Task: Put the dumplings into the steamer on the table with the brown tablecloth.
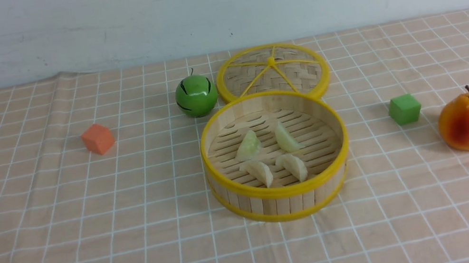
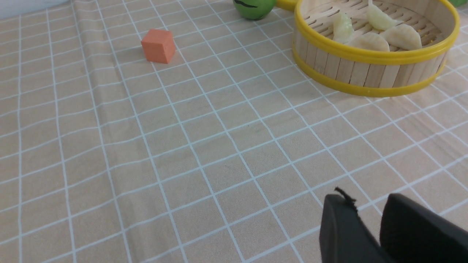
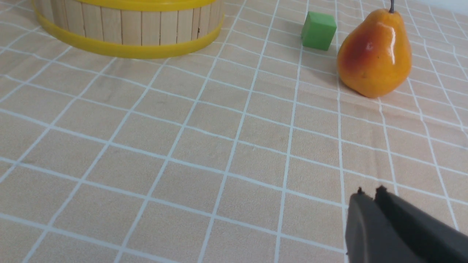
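Dumplings: four small crescent toy dumplings (image 1: pixel 270 156), two pale green and two cream-white, lay on the slatted floor inside the round bamboo steamer with yellow rims (image 1: pixel 281 190).
Stage: judged finished; none seen outside the steamer on the light brown grid tablecloth (image 1: pixel 88 234).
Left gripper (image 2: pixel 365 219): raised, well short of the steamer, black jaws narrowly parted, empty.
Right gripper (image 3: pixel 370 199): near the steamer's other side, jaws pressed together, empty.
Advice: best kept clear of the steamer wall while parked.
Front view only: woven lid (image 1: pixel 272 72) behind the steamer.
Right wrist only: steamer wall, no contents.
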Robot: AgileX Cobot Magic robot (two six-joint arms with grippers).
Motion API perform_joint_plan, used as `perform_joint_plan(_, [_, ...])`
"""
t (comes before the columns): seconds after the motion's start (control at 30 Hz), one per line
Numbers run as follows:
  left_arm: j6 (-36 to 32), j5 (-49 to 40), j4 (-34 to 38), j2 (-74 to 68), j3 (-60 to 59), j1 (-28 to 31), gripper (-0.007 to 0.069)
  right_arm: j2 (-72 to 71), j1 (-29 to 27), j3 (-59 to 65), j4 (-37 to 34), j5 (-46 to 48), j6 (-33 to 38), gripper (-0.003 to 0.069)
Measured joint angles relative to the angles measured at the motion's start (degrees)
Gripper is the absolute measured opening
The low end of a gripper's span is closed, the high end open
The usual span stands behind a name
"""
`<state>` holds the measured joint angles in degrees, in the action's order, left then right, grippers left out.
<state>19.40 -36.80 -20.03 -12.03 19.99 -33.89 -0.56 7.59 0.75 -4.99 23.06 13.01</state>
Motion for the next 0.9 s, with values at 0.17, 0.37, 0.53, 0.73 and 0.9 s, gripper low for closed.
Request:
perform_joint_plan(0.17, [0.0, 0.0, 0.0, 0.0, 0.0, 0.0, 0.017, 0.0, 0.0, 0.0, 0.05, 0.0, 0.0, 0.0039])
perform_joint_plan(0.37, [0.0, 0.12, -0.41, 0.1, -2.1, 0.0, 0.0174, 0.0, 0.0, 0.0, 0.05, 0.0, 0.0, 0.0039])
perform_joint_plan(0.53, [0.0, -0.25, -0.87, 4.79, -6.57, 3.42, 0.0174, 0.0, 0.0, 0.0, 0.05, 0.0, 0.06, 0.0039])
perform_joint_plan(0.73, [0.0, 12.87, 5.56, 12.65, -14.74, 16.79, 0.0081, -0.01, 0.0, 0.0, 0.05, 0.0, 0.06, 0.0039])
perform_joint_plan(0.9, [0.0, 22.44, 10.5, 12.64, -21.01, 25.3, -0.0014, -0.01, 0.0, 0.0, 0.05, 0.0, 0.06, 0.0039])
